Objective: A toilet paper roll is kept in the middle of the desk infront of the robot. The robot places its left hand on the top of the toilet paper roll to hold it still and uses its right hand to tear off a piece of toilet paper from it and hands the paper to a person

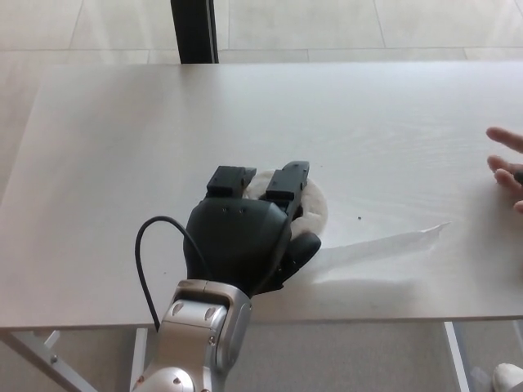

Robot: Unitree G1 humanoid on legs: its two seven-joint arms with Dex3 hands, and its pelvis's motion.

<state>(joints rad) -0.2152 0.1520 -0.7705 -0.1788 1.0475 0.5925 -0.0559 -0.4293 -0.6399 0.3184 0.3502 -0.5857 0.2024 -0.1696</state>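
no readable writing. left hand (245, 237) pressed flat atop white toilet paper roll (315, 204), loose strip (384, 245) trailing right across desk (122, 163).

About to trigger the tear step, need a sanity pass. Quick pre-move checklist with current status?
1. Left hand on top of the toilet paper roll: ok, palm and fingers cover most of it.
2. Loose paper tail available to grab: ok, it stands on edge on the desk, running from the roll toward the robot's right.
3. Right hand in position: not ok, it is not in view.
4. Path to the tail clear: ok, only a small dark speck lies near it.
5. Person ready to receive: cannot tell, only a person's fingers show at the right edge, apart from the tail.
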